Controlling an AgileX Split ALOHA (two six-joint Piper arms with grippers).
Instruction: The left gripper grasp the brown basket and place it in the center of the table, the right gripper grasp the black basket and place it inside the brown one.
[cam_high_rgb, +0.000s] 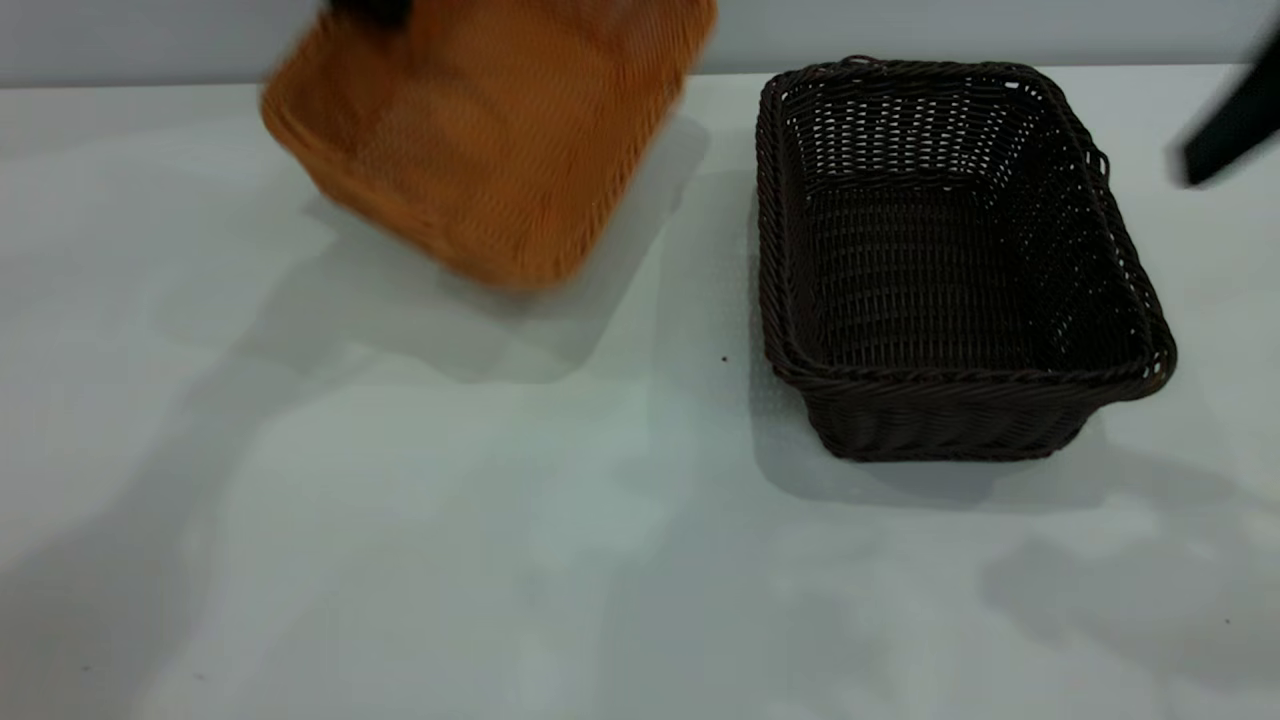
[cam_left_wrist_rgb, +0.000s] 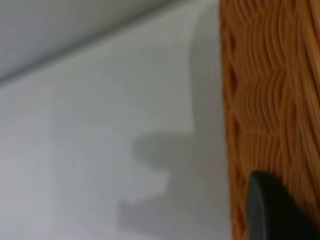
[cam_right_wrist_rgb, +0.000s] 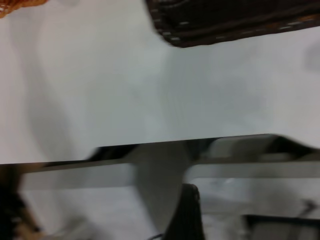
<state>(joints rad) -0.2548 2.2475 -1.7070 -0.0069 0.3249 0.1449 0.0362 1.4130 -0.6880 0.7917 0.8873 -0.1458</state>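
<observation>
Left gripper (cam_high_rgb: 370, 10) at upper left of the frame carries the brown basket (cam_high_rgb: 490, 140) tilted, clear of the table (cam_high_rgb: 400, 550); grip looks like rim only, so it could swing or slip out. Black basket (cam_high_rgb: 950, 260) sits right of centre, near enough to get clipped; right gripper (cam_high_rgb: 1235, 120) at far right, jaw state unreadable. No writing or labels visible.

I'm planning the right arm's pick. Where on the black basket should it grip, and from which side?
Probably the braided rim of the black basket on its right long wall, coming down from above. The basket stands upright and open on the table, so one finger can go inside that wall and one outside. That wall is nearest the right gripper, at the exterior view's right edge.
</observation>
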